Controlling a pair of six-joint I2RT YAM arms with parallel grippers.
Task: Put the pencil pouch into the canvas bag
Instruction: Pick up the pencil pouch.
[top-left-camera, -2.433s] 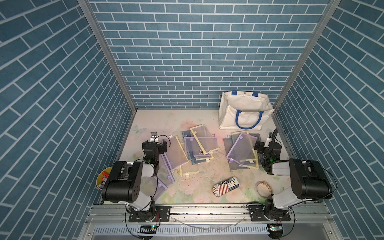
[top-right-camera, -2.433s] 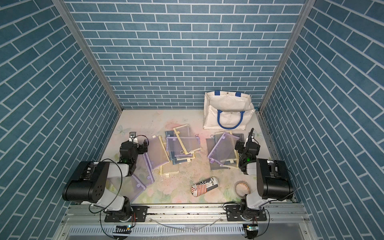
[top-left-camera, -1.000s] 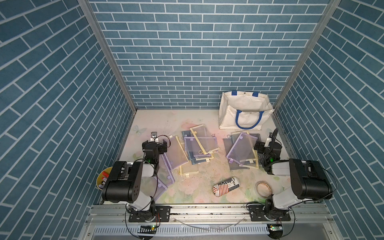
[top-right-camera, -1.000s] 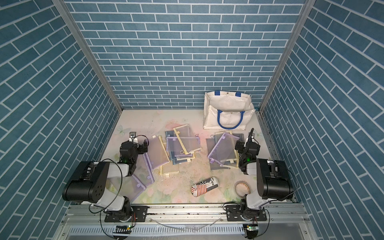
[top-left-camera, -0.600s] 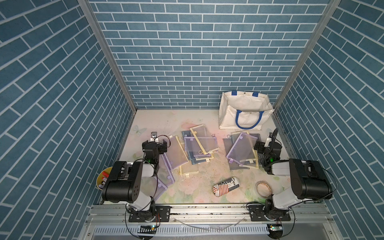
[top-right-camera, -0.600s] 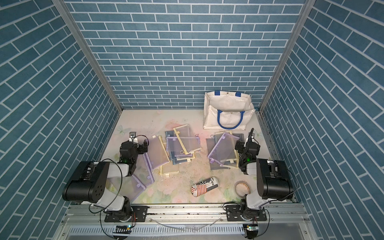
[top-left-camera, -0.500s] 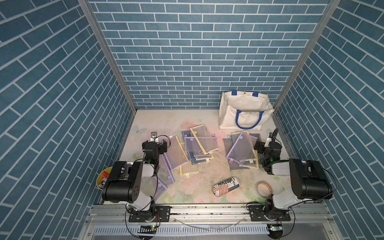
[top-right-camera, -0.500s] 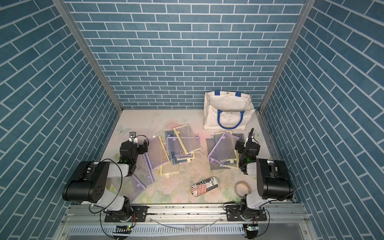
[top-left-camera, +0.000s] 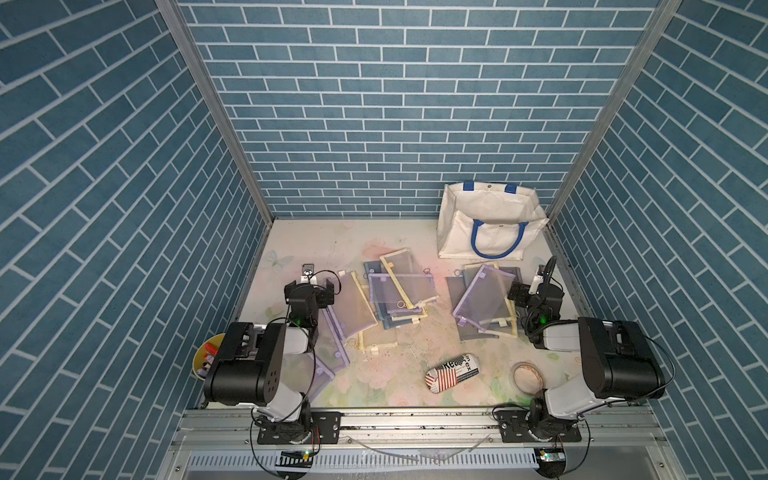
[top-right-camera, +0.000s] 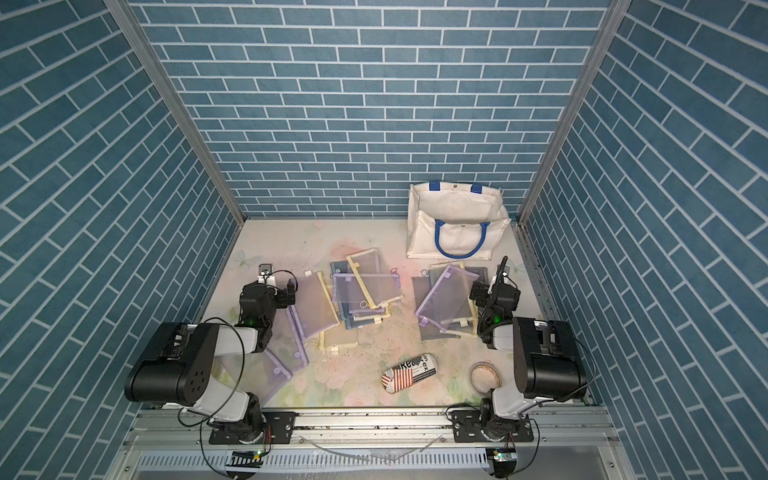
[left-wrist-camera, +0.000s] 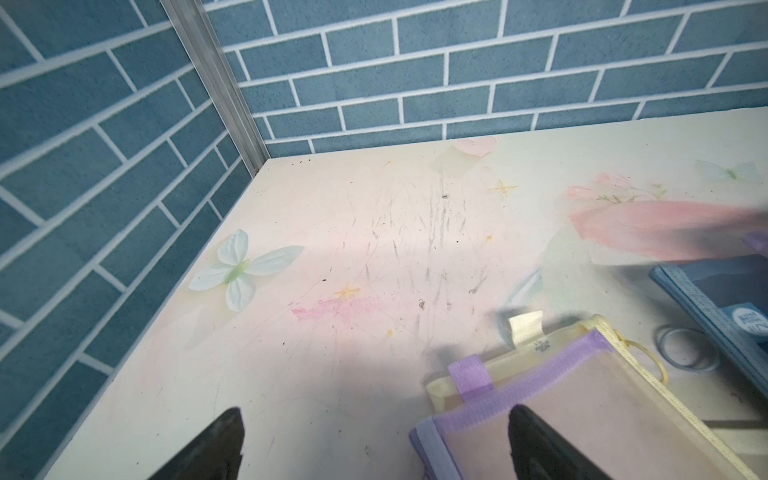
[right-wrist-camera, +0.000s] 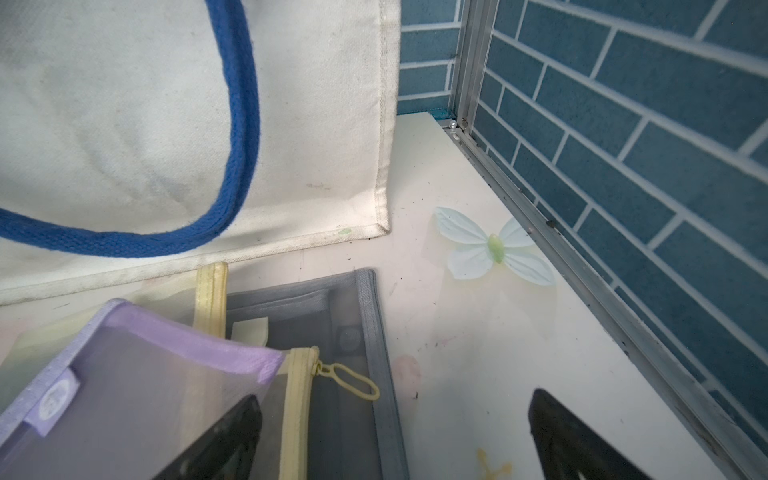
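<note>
The canvas bag (top-left-camera: 490, 224) stands upright with its mouth open, straight ahead of the right gripper (top-left-camera: 534, 286), near it but apart. Both top views look down into that mouth. The right wrist view catches only the bag's lower wall (right-wrist-camera: 124, 124) and a hanging loop of blue handle. Between bag and gripper lies a heap of mesh pouches with a purple mesh pouch (top-left-camera: 484, 299) on top. Up close, one finger hangs over that pouch's corner (right-wrist-camera: 124, 374) and the other over bare table, the jaws spread wide and empty. Whether the finger touches the mesh I cannot tell. The left gripper (top-left-camera: 309, 286) is just as wide and empty, one finger (left-wrist-camera: 540, 440) above a purple-edged pouch (left-wrist-camera: 582, 403) that lies on a yellow-edged one. Only the top views show the whole middle heap of pouches (top-right-camera: 365, 291) between the two grippers. They alone also show the flag-printed pouch (top-left-camera: 452, 371) and tape roll (top-left-camera: 527, 376) behind the right gripper.
</note>
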